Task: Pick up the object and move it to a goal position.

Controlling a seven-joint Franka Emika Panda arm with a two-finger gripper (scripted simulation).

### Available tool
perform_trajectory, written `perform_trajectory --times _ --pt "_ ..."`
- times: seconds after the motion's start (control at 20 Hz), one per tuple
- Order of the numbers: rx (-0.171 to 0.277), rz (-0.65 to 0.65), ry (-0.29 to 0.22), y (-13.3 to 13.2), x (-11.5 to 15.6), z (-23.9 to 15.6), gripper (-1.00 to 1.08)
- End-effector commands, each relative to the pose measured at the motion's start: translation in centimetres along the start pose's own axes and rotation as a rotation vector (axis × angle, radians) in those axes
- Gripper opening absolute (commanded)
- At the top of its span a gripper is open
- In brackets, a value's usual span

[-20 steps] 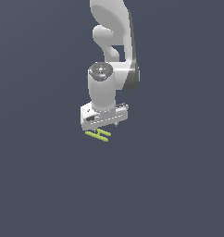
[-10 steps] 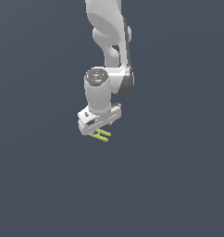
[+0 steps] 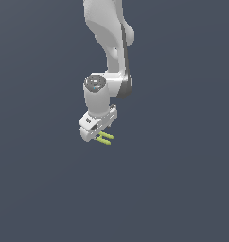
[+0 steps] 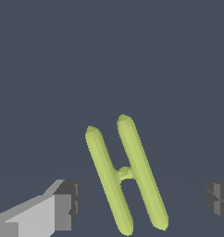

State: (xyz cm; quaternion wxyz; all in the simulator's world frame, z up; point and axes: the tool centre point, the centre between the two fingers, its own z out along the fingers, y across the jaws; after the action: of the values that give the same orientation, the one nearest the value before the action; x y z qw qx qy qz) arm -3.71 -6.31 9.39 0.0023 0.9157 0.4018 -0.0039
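Observation:
The object (image 4: 125,173) is a small lime yellow-green H-shaped piece, two thin rods joined by a short crossbar. In the exterior view it (image 3: 106,138) lies just under the white hand, sticking out toward the exterior view's right. My gripper (image 3: 99,135) is right above it. In the wrist view my gripper (image 4: 142,201) is open, with the object between the two dark fingertips (image 4: 70,203). Both pads stand apart from the rods and do not touch them.
A plain dark grey surface (image 3: 182,189) fills both views. The white arm (image 3: 109,52) rises above the hand. No other objects show.
The hand has shifted toward the exterior view's left, sunk slightly and turned about its axis. The object has stayed at about the same spot under it.

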Motion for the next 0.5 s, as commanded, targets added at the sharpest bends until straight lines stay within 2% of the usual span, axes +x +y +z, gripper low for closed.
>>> perform_trajectory --times 0.0,0.45 --pt "0.000 -0.065 0.001 0.0 -0.5 0.6 1.00" --pt "0.000 -0.257 0.006 -0.2 -1.8 2.2 1.00"
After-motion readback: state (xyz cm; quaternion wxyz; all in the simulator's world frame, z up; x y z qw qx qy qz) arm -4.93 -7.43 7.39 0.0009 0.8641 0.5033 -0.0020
